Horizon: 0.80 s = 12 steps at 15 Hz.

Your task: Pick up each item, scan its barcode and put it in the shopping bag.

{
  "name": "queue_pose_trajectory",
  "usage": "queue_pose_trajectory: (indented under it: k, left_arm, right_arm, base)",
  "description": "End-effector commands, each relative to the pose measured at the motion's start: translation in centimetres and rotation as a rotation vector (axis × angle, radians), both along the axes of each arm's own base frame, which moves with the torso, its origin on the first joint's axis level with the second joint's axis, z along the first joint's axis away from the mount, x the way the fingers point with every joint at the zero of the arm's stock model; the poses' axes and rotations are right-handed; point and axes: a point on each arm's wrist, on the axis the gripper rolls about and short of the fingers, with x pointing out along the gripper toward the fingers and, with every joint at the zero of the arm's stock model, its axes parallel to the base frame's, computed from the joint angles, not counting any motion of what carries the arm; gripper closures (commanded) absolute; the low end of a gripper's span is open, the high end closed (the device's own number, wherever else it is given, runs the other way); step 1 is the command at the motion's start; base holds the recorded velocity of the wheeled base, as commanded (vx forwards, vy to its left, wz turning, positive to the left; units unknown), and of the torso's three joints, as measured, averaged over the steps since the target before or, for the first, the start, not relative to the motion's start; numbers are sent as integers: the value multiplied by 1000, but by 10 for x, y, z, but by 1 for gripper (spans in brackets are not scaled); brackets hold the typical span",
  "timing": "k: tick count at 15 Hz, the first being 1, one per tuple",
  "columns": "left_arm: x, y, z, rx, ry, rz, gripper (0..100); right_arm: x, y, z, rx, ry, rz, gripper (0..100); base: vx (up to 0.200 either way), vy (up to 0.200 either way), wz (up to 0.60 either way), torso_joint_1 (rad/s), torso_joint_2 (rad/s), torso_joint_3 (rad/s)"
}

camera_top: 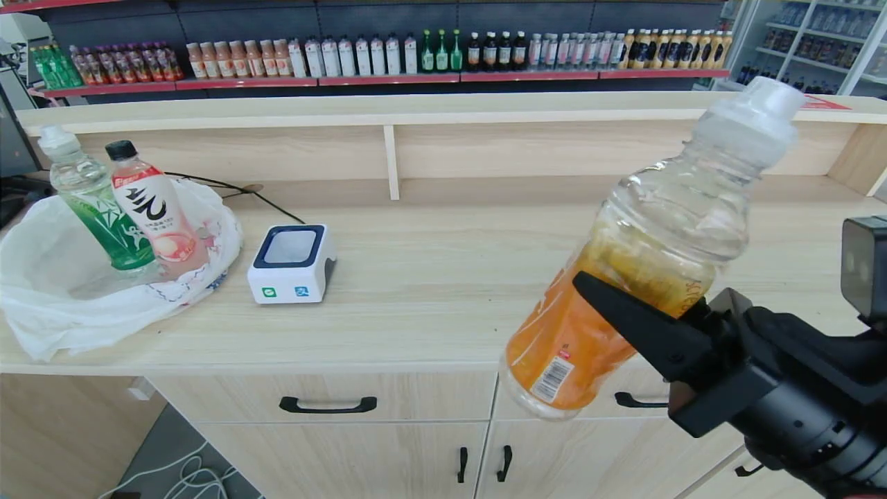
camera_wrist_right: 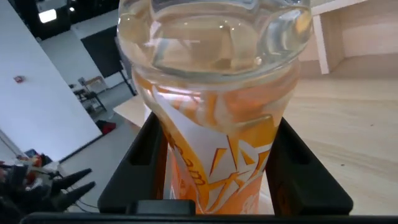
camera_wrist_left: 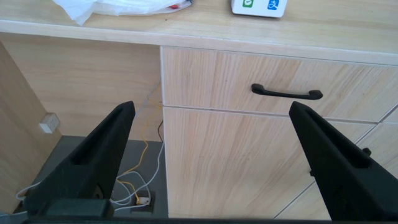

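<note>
On the pale wooden tabletop (camera_top: 429,291), a crumpled white plastic shopping bag (camera_top: 48,277), cut off at the left, holds a green-labelled clear bottle (camera_top: 97,201) and a pink-labelled bottle (camera_top: 156,215). The right end effector (camera_wrist_right: 224,180) pinches a tilted, clear orange-labelled bottle (camera_top: 644,249) over the front edge, one finger hidden behind it. A white box scanner (camera_top: 292,263) sits beside the bag. The left end effector (camera_wrist_left: 211,155) hangs spread before the drawers (camera_wrist_left: 249,106).

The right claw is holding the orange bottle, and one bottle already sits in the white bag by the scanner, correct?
Not one: the head view shows two bottles in the white bag, a green-labelled bottle and a pink-labelled bottle. The right claw does hold the orange bottle.
</note>
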Motion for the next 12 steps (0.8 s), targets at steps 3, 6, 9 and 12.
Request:
queue_pose_trajectory:
  k: [3,6,9,12]
  left_arm:
    - [0,0,0,1,-1,1,0]
    - [0,0,0,1,-1,1,0]
    - [0,0,0,0,1,1,0]
    - [0,0,0,0,1,1,0]
  right_arm:
    - [24,-9,-29,-243,-54,-214,100]
    - [33,-15,-24,-221,-57,-290,100]
    - [43,-16,-21,-196,-48,-308,100]
    - [44,-15,-22,-196,-44,-307,100]
  base:
    - [0,0,0,0,0,0]
    - [0,0,0,0,0,0]
    - [0,133,0,2,3,2]
    - [0,200,0,-1,1,4]
